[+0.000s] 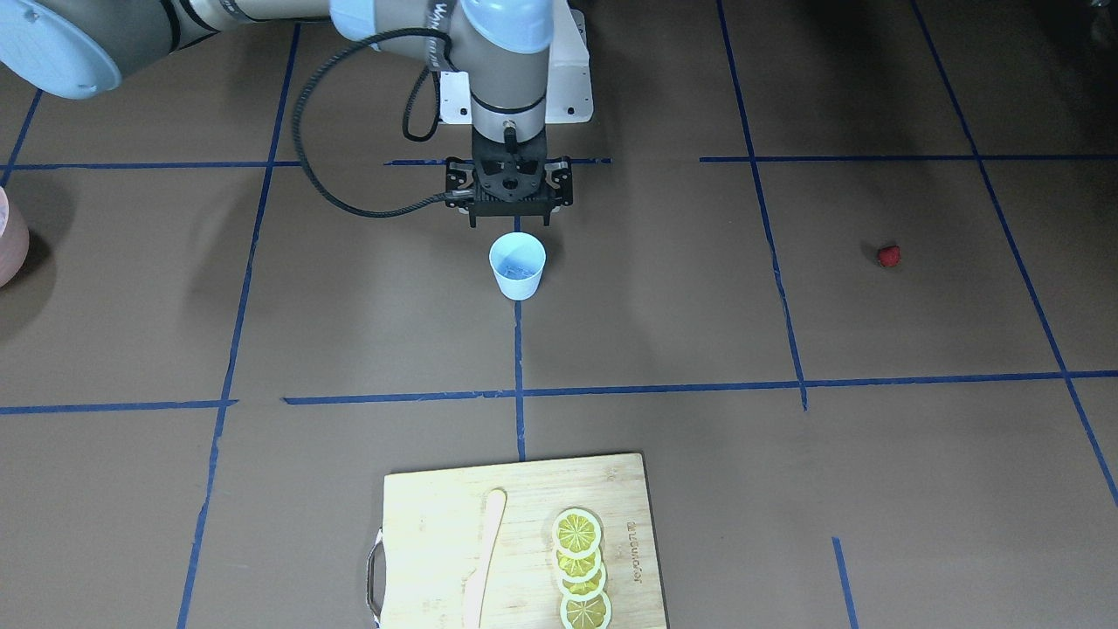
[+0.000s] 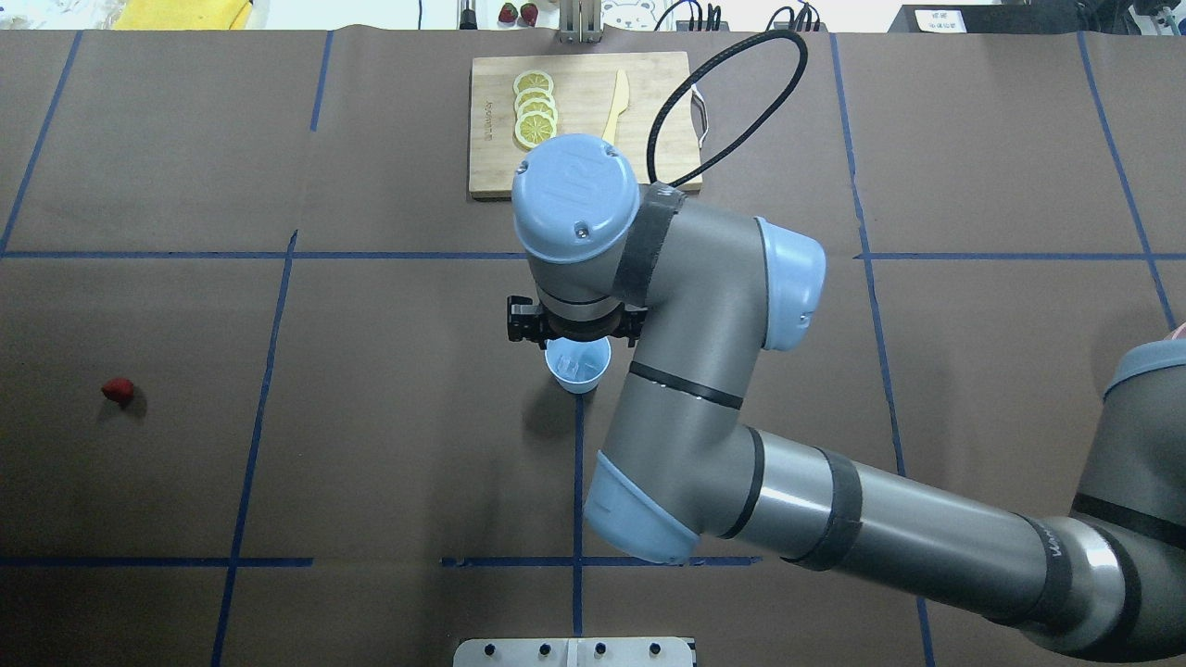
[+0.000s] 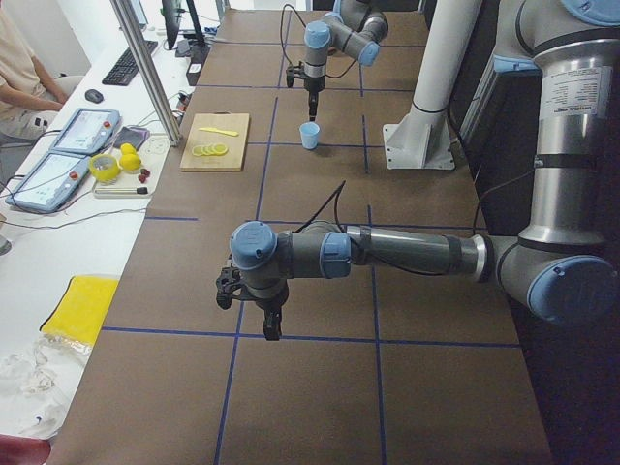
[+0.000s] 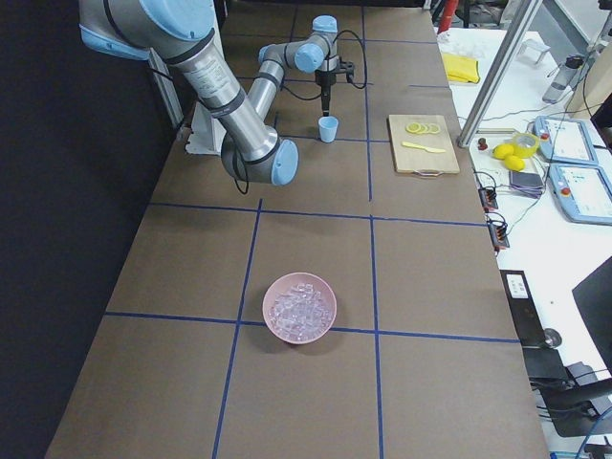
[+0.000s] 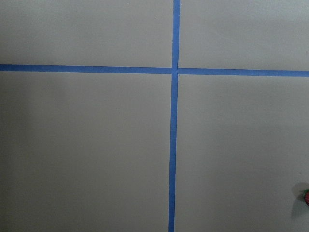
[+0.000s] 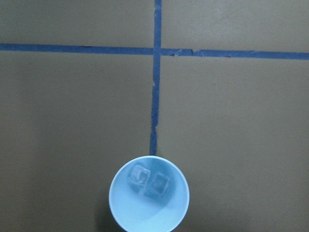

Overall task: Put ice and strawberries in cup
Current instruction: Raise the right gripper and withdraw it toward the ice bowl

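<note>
A brown paper-covered counter (image 1: 786, 489) marked with blue tape lines (image 1: 664, 389) is shown, and a small light-blue tapered plastic cup (image 1: 518, 286) is stood upright on it on one of the lines, between crossings. The grey right arm (image 2: 834, 519) is extended so that the right gripper (image 1: 509, 210) is held directly above the cup, pointing down; whether its jaws are wide or narrow cannot be told. The grey left arm (image 3: 407, 250) is stretched low over the counter, well apart from the cup on the robot's left of it. The left gripper (image 3: 269, 327) is pointed down over bare paper, and the spread of its jaws cannot be told either. A pale wooden cutting board (image 1: 437, 515) is laid beyond the cup, on the side away from the robot's base. A round pink bowl (image 4: 267, 308) is set well apart from the cup on the robot's right, and a heap of clear ice (image 4: 299, 311) is held in it. On the board, four yellow lemon slices (image 1: 578, 568) are overlapped in a row, with a pale wooden knife (image 1: 485, 559) laid beside them. A tiny red strawberry (image 1: 888, 255) is seen on the counter, well apart from the cup on the robot's left. Two translucent ice cubes (image 6: 159, 184) are lodged side by side at the bottom of the cup.
</note>
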